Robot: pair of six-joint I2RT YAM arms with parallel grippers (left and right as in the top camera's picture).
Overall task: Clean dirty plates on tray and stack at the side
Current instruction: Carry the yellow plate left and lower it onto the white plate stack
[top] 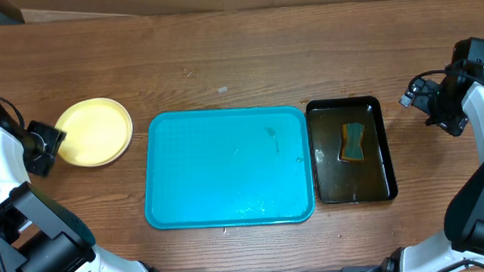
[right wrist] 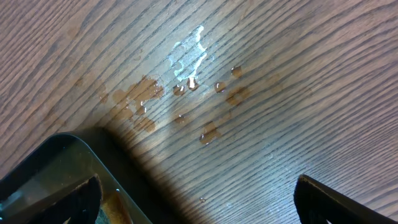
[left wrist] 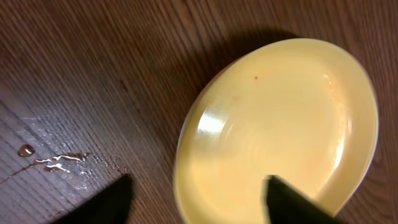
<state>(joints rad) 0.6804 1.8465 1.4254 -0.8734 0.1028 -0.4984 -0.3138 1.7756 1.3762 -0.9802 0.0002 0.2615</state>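
Note:
A pale yellow plate (top: 95,131) sits on the wooden table left of the turquoise tray (top: 227,165), which holds no plates, only a few water drops. I cannot tell whether other plates lie under the yellow one; no white plate shows. The left wrist view shows the yellow plate (left wrist: 280,124) close below, with a tiny orange speck. My left gripper (top: 47,148) is open and empty at the plate's left edge, its fingers (left wrist: 196,202) spread over the rim. My right gripper (top: 435,111) is open and empty, right of the black basin; its fingers (right wrist: 199,202) hover over bare wet wood.
A black basin (top: 388,147) of dark water stands right of the tray, with a yellow-and-green sponge (top: 353,142) in it. Its corner shows in the right wrist view (right wrist: 56,162). Water drops lie on the wood (right wrist: 186,87) and by the plate (left wrist: 56,163).

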